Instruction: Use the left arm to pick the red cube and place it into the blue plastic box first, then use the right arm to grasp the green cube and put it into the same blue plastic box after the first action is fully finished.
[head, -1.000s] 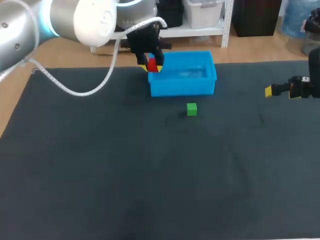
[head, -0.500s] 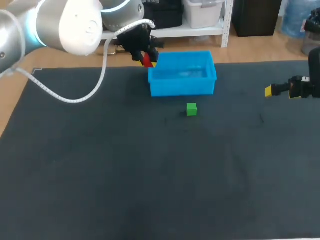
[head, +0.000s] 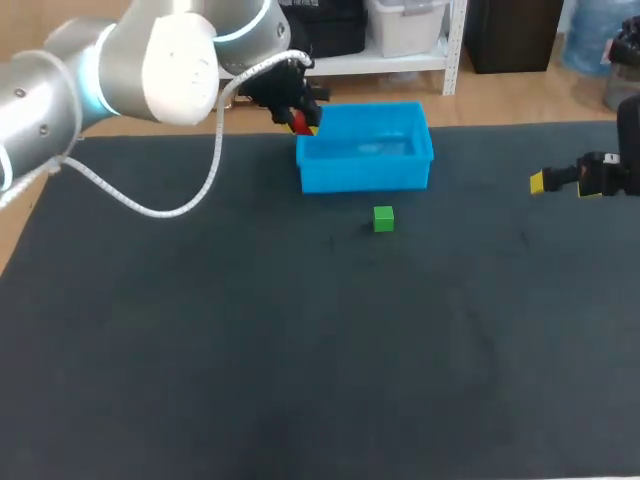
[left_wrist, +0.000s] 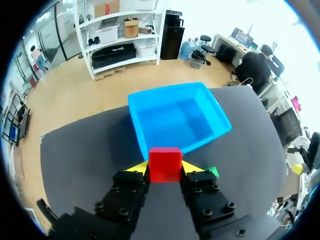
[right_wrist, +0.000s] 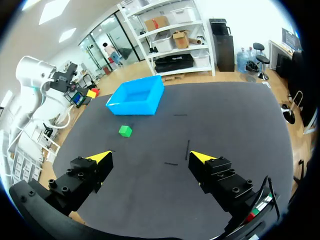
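Blue plastic box (head: 365, 172) stands near the tabletop's (head: 250, 330) far edge, at about twelve o'clock in the head view. My left arm comes in from ten o'clock, and its left pincer (head: 303, 124) is pinching the red cube (head: 297, 121) just outside the box's ten o'clock corner, close to the tabletop's far edge. The green cube (head: 383, 218) lies apart from the box at its six o'clock, with open dark surface all round it. The right pincer (head: 540, 182) hangs at three o'clock near the right edge, well apart from both.

From the left wrist, the red cube (left_wrist: 164, 164) is clamped between the yellow tips of the left pincer (left_wrist: 164, 167). The box (left_wrist: 142, 127) lies ahead at twelve o'clock, its inside bare, and the green cube (left_wrist: 212, 171) peeks out beside the pincer.

From the right wrist, the right pincer (right_wrist: 151, 157) is spread wide on nothing. The green cube (right_wrist: 125, 131) sits ahead at eleven o'clock, the box (right_wrist: 131, 109) beyond it, with broad free tabletop (right_wrist: 225, 120) between.
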